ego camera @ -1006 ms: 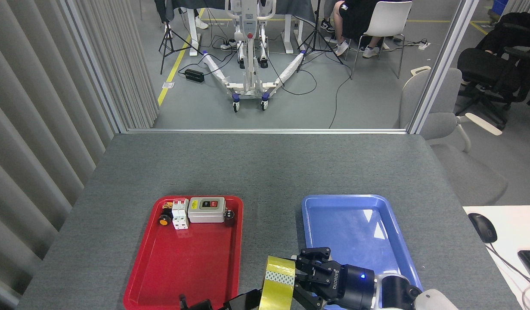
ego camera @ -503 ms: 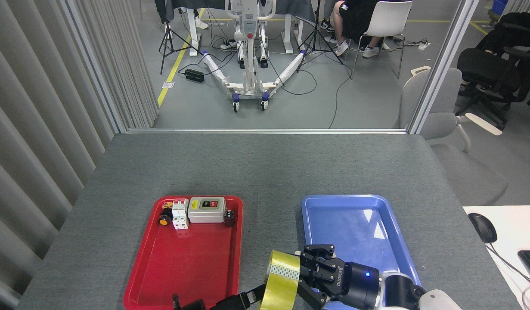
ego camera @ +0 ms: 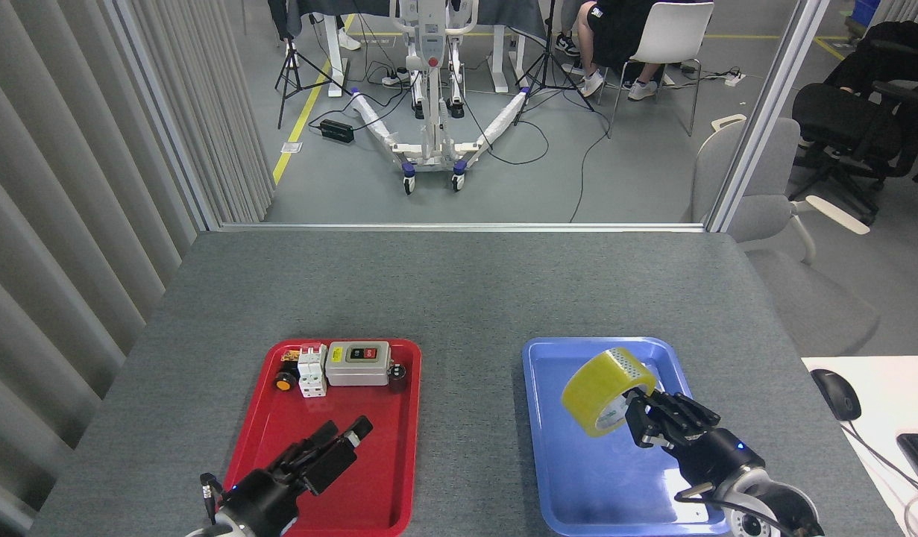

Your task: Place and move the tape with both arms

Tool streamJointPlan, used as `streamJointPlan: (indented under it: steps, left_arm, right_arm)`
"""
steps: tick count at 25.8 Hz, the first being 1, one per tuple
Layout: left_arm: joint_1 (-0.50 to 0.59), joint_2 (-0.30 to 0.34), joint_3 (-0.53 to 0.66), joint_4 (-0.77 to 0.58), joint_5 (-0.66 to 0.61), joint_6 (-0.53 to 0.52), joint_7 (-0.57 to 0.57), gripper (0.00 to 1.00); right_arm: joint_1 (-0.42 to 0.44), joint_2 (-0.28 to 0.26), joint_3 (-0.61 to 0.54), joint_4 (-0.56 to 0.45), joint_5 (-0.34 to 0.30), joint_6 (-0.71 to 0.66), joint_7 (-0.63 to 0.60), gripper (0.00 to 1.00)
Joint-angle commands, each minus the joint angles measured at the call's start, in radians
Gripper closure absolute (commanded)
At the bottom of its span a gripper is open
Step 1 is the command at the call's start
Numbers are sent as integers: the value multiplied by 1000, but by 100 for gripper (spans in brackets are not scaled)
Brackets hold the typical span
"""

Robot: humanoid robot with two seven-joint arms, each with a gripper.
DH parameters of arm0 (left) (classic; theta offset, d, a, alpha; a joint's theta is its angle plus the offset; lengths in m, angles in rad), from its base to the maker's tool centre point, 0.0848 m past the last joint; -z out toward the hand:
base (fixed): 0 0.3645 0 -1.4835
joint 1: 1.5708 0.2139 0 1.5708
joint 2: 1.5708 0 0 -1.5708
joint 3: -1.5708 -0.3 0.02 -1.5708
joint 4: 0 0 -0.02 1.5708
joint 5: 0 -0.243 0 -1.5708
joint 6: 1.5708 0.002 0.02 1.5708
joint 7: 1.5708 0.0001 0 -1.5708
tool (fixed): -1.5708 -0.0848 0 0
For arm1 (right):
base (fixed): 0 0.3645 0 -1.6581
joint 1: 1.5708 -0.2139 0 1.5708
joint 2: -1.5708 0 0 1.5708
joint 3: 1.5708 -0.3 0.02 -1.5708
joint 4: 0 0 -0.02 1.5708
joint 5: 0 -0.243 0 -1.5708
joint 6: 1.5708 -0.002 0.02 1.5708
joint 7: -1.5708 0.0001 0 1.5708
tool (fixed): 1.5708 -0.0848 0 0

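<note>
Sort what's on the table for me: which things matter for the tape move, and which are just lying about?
In the job:
- tape, held by the right gripper
- blue tray beneath it
- left gripper, over the red tray

Lying about:
- grey switch box
- white breaker
- orange push button
- mouse on the side desk

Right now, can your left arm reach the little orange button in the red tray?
Probably yes. My left gripper hovers over the red tray, nothing lies between it and the orange button, and the tape is in my right gripper.
</note>
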Motion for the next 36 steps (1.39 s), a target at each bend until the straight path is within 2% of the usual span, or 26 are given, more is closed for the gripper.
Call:
streamJointPlan:
  steps: [1,3,5,7,9,13,15,19,21,27,36]
  left_arm:
    - [56,-30,20,-134,-559,96,435,0]
    - [73,-53,3,-195,-777,291,568,0]
    - [76,-50,-82,-190,-760,452,564,0]
    - [119,-46,-158,-189,-742,544,565,0]
    - [161,-33,-232,-195,-743,601,584,0]
    - [172,-27,-309,-157,-748,753,667,0]
    - [172,-23,-318,-152,-748,756,670,0]
    - [168,-13,-319,-155,-748,687,673,0]
    - [166,-12,-316,-157,-746,632,682,0]
    - [168,30,-313,-155,-743,554,737,0]
    - [177,40,-309,-135,-743,540,731,0]
  right_arm:
    - [-20,-56,48,2,37,303,123,76]
    - [-66,-125,139,26,29,454,206,75]
    - [-124,-172,206,75,24,569,235,74]
    - [-186,-194,255,132,21,633,249,73]
    - [-241,-199,298,204,21,658,297,73]
    - [-333,-194,344,361,21,688,331,72]
    - [-385,-192,373,436,14,685,347,70]
    - [-433,-203,439,499,-100,687,344,70]
    - [-448,-202,466,515,-123,688,344,70]
    - [-448,-191,469,519,-125,685,344,70]
    - [-451,-179,469,529,-125,684,340,66]
